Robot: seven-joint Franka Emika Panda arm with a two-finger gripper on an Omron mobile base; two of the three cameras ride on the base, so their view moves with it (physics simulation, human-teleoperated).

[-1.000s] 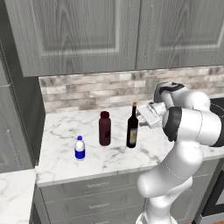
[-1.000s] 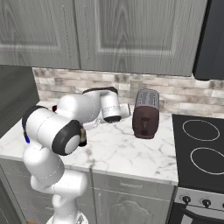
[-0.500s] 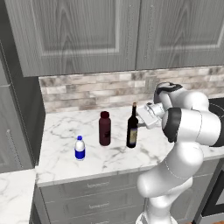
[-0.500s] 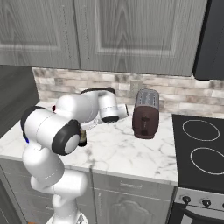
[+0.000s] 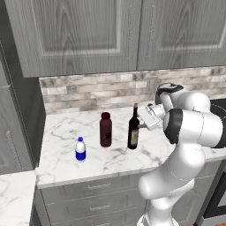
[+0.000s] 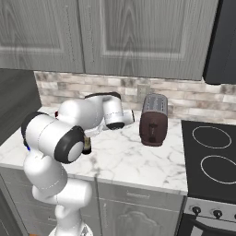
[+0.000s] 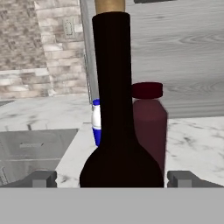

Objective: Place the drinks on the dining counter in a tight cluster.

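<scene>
The three drinks stand on the marble worktop point(image 5: 66, 165) below the brick backsplash. The tall dark wine bottle point(image 5: 133, 130) is on the right, the squat maroon bottle point(image 5: 105, 130) in the middle, and the small water bottle point(image 5: 80, 150) at front left. My gripper point(image 5: 140, 126) is open and level at the wine bottle's right side. In the hand view the wine bottle point(image 7: 116, 109) rises between my gripper's point(image 7: 112, 179) two fingertips point(image 7: 42, 178), with gaps on both sides. Behind it stand the maroon bottle point(image 7: 151, 127) and the water bottle point(image 7: 96, 127). The dining counter is out of view.
A dark red toaster point(image 6: 153, 120) stands on the worktop right of the arm, and a black stove top point(image 6: 212, 156) lies further right. Grey cabinets point(image 5: 88, 31) hang above. A lower marble surface point(image 5: 13, 194) shows at the left.
The hand has crept a little closer to the wine bottle. The bottles have not moved and the jaws stay open.
</scene>
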